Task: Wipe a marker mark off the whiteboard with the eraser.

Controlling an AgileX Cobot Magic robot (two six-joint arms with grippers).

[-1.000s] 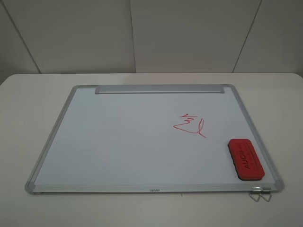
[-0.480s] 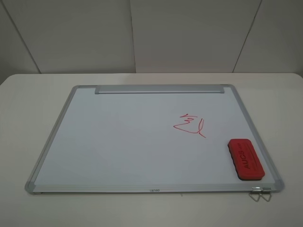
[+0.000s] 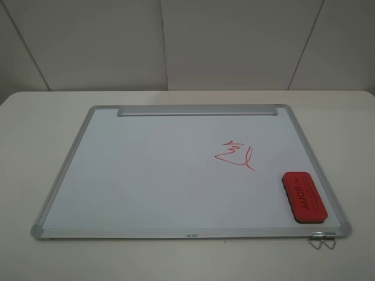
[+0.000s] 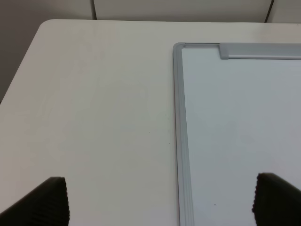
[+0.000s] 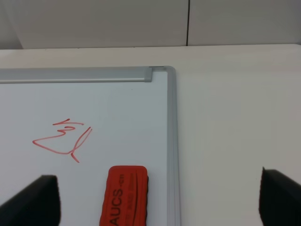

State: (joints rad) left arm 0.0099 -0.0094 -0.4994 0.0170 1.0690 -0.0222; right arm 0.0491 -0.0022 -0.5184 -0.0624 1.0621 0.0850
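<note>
The eraser bears black letters "AUCS"; small print on the whiteboard frame's near edge is unreadable.

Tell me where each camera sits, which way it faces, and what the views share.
Exterior high: mounted high, looking down at the whiteboard, marker mark and eraser; no arm shows.
Left wrist: on the left arm, facing the board's corner and table; open left gripper fingers show.
Right wrist: on the right arm, facing mark and eraser; open right gripper fingers show.
Shared: exterior and right wrist both show eraser and mark.
</note>
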